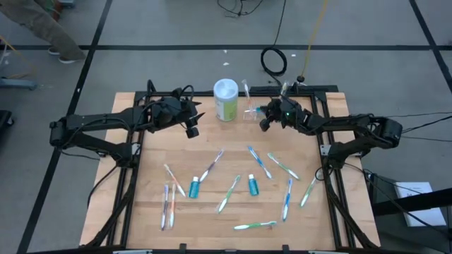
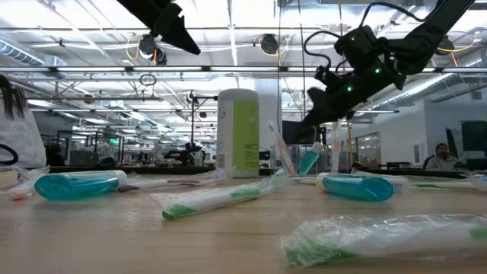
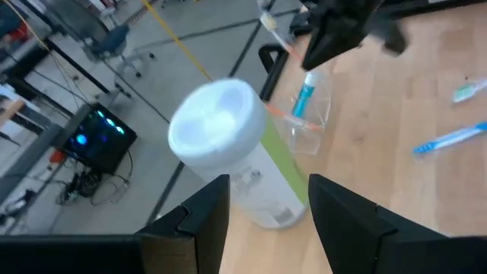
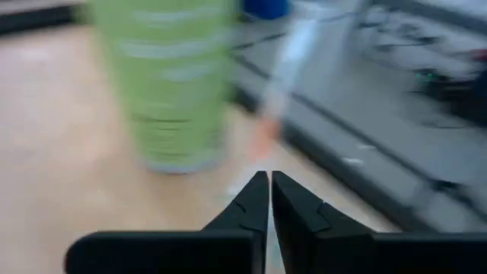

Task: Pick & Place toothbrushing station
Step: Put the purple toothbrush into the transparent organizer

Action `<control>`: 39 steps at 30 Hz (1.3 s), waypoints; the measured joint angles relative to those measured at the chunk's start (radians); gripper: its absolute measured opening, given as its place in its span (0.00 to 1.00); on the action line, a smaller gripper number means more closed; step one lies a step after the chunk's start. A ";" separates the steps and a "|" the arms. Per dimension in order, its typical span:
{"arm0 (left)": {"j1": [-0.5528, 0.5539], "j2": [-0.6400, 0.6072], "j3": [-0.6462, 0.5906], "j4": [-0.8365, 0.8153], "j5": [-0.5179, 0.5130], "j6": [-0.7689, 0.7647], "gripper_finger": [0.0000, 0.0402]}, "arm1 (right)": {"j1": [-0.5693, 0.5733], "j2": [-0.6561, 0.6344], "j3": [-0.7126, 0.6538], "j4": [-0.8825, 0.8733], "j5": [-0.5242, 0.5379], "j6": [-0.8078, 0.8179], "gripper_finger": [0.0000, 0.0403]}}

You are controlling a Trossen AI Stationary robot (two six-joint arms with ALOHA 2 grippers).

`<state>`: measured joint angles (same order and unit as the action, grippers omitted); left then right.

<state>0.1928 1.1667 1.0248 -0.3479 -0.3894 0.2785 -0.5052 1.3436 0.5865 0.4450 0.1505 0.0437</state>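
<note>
The toothbrushing station (image 1: pixel 251 111) is a small clear holder standing on the far middle of the table, just right of a white-lidded green canister (image 1: pixel 226 99). A blue tube (image 3: pixel 304 97) and an orange-handled toothbrush (image 3: pixel 283 47) stick up out of the holder. My right gripper (image 1: pixel 263 121) hangs shut just above the holder's right side (image 2: pixel 310 116). Nothing shows between its fingers (image 4: pixel 269 183). My left gripper (image 1: pixel 192 130) hovers open above the table, left of the canister, which stands beyond its fingers (image 3: pixel 268 205).
Several wrapped toothbrushes (image 1: pixel 259 162) and two blue toothpaste tubes (image 1: pixel 193 188) (image 1: pixel 253 185) lie scattered over the near half of the wooden table. A person's legs (image 1: pixel 42 28) show on the floor beyond the table's far left corner.
</note>
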 joint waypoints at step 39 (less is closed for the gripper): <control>-0.142 0.569 -0.166 0.222 0.348 -0.827 0.45 | 0.229 -0.016 0.000 -0.062 -0.182 0.154 0.28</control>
<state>0.0509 1.7360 0.8585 -0.1260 -0.0418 -0.5484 -0.2764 1.3277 0.5861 0.3834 -0.0315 0.1978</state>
